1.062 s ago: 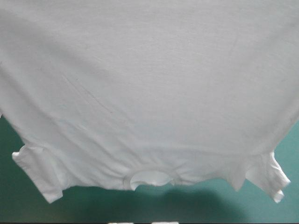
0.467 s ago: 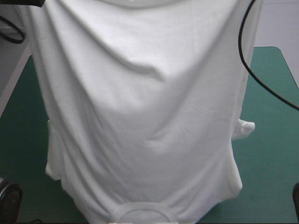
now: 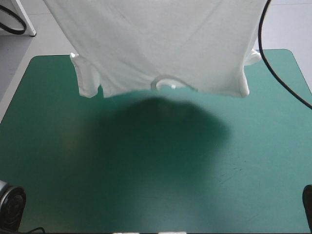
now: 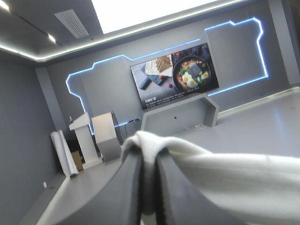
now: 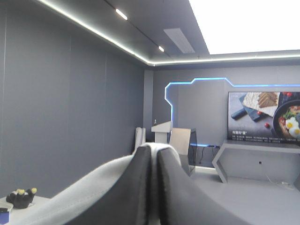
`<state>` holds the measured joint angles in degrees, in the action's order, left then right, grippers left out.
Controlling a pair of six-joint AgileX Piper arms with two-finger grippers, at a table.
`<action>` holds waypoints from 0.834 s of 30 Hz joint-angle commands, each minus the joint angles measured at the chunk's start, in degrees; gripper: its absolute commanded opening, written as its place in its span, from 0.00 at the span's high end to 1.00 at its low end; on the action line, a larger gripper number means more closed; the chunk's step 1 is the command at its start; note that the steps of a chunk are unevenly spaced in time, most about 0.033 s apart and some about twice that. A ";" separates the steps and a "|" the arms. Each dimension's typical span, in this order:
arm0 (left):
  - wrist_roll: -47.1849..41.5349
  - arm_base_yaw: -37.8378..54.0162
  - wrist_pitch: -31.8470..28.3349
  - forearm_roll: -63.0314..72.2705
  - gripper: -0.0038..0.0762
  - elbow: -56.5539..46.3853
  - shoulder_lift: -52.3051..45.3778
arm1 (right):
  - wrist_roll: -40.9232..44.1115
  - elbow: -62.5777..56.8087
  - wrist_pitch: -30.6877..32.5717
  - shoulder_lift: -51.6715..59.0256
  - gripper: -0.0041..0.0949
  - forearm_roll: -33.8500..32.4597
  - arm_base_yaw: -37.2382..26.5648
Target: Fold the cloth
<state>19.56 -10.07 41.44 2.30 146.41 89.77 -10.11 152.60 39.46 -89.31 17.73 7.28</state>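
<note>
The white T-shirt (image 3: 161, 44) hangs spread in the air above the far half of the teal-green table, collar (image 3: 168, 83) and both short sleeves at its lower edge, clear of the cover. Both arms are raised out of the high view. In the left wrist view my left gripper (image 4: 149, 154) is shut on the T-shirt (image 4: 225, 178), a white fold pinched at the fingertips and stretching away to one side. In the right wrist view my right gripper (image 5: 153, 154) is shut on the T-shirt (image 5: 79, 192) too, cloth draped over the fingertips and running off sideways.
The teal-green table (image 3: 146, 185) lies bare under the shirt, with the shirt's dark shadow (image 3: 165, 126) across its middle. The far edge runs just behind the hanging collar edge.
The T-shirt has swung away from the camera toward the table's far side; earlier it filled the view, now its collar edge hangs over the far half.
</note>
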 commanded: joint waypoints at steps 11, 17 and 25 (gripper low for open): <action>-0.39 -0.06 6.36 1.02 0.96 -4.84 4.99 | 8.30 1.58 17.28 -11.84 0.97 -5.94 -0.15; -1.64 -0.06 7.97 4.99 0.96 -15.33 13.59 | 10.11 1.58 31.01 -26.79 0.97 -7.75 -0.15; -2.90 -0.06 10.59 13.05 0.96 -27.91 22.24 | 10.57 -0.59 32.34 -34.04 0.97 -1.42 0.24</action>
<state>17.99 -10.07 54.55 12.43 120.34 114.81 1.38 151.46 71.54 -128.79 14.40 7.34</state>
